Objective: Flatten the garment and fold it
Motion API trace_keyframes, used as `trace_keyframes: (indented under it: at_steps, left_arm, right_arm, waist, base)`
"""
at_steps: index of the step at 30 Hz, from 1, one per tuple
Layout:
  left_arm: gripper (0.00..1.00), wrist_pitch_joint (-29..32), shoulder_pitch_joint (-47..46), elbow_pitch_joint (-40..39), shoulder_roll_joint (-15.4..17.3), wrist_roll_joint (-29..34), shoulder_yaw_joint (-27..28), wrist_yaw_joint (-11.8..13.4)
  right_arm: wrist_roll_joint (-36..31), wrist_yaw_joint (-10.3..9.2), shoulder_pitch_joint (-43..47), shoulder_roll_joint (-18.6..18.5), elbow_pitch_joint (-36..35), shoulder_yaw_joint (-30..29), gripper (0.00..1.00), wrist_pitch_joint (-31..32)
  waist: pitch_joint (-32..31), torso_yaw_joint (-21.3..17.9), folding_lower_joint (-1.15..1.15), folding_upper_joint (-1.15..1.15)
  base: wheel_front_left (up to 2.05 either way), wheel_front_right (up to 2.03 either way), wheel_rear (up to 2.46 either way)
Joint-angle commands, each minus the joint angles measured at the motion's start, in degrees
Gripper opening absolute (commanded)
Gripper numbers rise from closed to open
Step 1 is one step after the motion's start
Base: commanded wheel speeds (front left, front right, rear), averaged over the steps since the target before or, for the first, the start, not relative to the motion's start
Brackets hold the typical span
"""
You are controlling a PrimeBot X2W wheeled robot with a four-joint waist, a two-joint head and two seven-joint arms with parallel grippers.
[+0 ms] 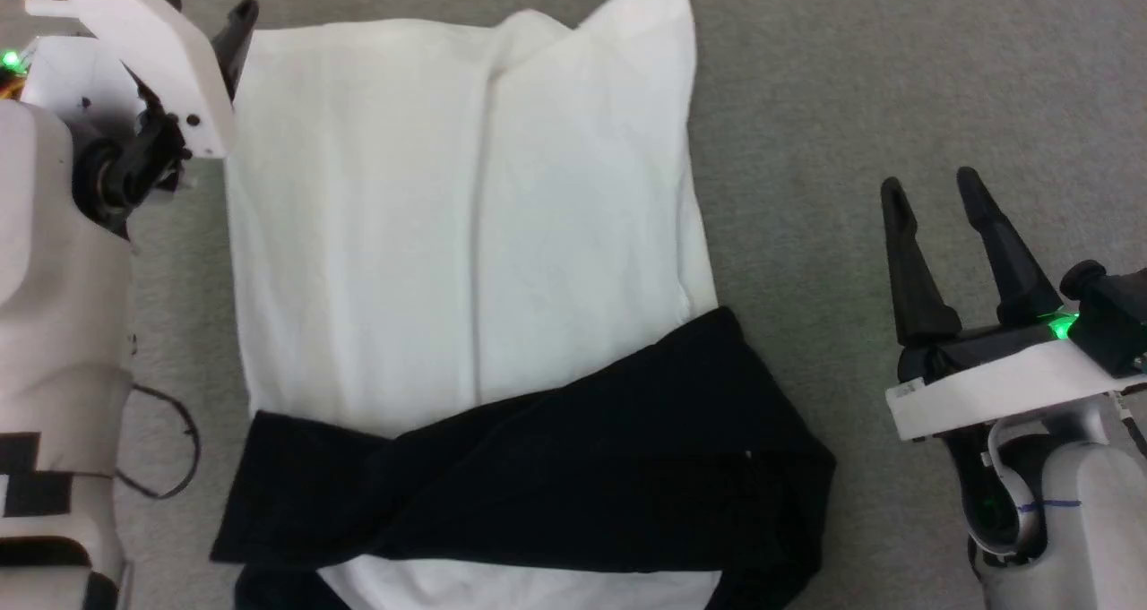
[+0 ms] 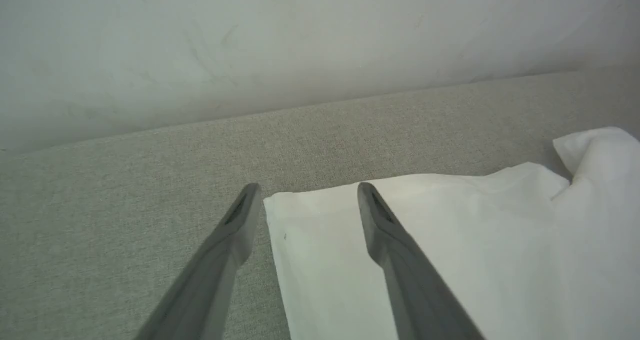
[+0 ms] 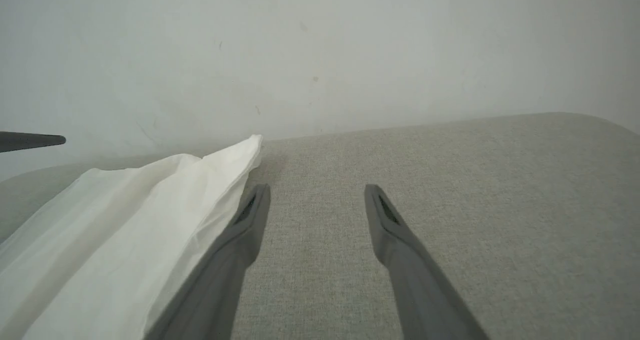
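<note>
Both the left fingers and the right fingers stand spread wide, grasping nothing. The garment lies flat in the middle of the grey desk, with its black sleeves crossed over its near end. The left fingers straddle its far left corner (contact unclear); the right fingers sit over bare desk, apart from its right edge.

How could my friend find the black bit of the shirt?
Start at the grey surface: the garment lies spread in its middle, mostly a big white panel. Across its end nearest the robot lies the black part, folded over like a wide belt, the only dark cloth against all that white.
</note>
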Motion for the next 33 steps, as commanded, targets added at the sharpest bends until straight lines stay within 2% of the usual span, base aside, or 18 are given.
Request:
trace_keyframes:
  at_steps: [1, 7, 11, 12, 13, 14, 17, 20, 28, 33]
  left_arm:
    - [1.00, 1.65, -0.85, 1.34, 0.72, -0.46, -0.85, -0.34]
    - [1.00, 9.54, -1.79, 9.26, 3.82, -2.55, -3.03, -0.43]
    - [1.00, 13.43, -0.53, 13.02, 3.79, -4.46, -4.25, -0.44]
    - [0.67, 14.31, 0.01, 13.64, 3.42, -5.06, -4.72, -0.44]
    - [0.07, 15.07, 0.56, 14.15, 3.09, -5.53, -5.30, -0.45]
    - [0.00, 15.73, 1.09, 14.83, 2.76, -6.02, -5.59, -0.45]
    - [0.00, 16.09, 2.20, 16.34, 1.60, -7.38, -5.82, -0.45]
    - [0.00, 12.69, 2.41, 16.26, 0.63, -7.49, -6.34, -0.45]
    - [0.00, -8.13, 2.10, 14.09, -2.07, -4.24, -7.48, 0.19]
    - [0.00, -15.62, 1.84, 13.37, -4.88, -2.71, -9.08, 0.24]
  right_arm:
    - [0.49, -0.05, -0.82, 0.13, 0.43, 0.30, 1.00, -0.63]
    - [1.97, -0.05, -1.36, 0.13, 2.63, 1.43, 1.00, -2.12]
    - [2.42, -0.05, -1.51, 0.13, 4.14, 1.21, 1.00, -2.58]
    - [2.49, -0.05, -1.59, 0.13, 4.57, 1.14, 1.00, -2.58]
    - [2.59, -0.05, -1.67, 0.13, 4.92, 1.05, 1.00, -2.57]
    - [2.60, -0.05, -1.77, 0.13, 5.22, 0.92, 1.00, -2.53]
    - [2.86, -0.05, -2.28, 0.13, 6.00, 0.84, 1.00, -2.14]
    - [2.98, -0.05, -2.78, 0.13, 6.37, 0.33, 1.00, -1.42]
    - [4.36, -0.05, -6.75, 0.02, 9.16, -1.48, 1.00, 3.31]
    - [7.72, -0.05, -14.22, -1.82, 15.12, -2.06, 1.00, 9.93]
  waist:
    - [3.83, -4.09, -0.01, 0.00]
    - [5.03, -6.57, -0.01, 0.00]
    - [5.06, -7.19, -0.01, 0.00]
    - [5.00, -7.19, -0.01, 0.00]
    - [4.94, -7.10, -0.01, 0.00]
    - [4.90, -6.95, -0.01, 0.00]
    - [4.33, -6.49, -0.01, 0.00]
    - [3.40, -5.19, -0.01, 0.00]
    - [-1.20, 0.73, -0.01, 0.00]
    - [-2.72, 4.96, -0.01, 0.00]
  base:
    - [0.00, 0.00, 0.00]
    - [0.00, 0.00, 0.00]
    - [0.00, 0.00, 0.00]
    - [0.00, 0.00, 0.00]
    - [0.00, 0.00, 0.00]
    - [0.00, 0.00, 0.00]
    - [0.00, 0.00, 0.00]
    - [0.00, 0.00, 0.00]
    - [0.00, 0.00, 0.00]
    - [0.00, 0.00, 0.00]
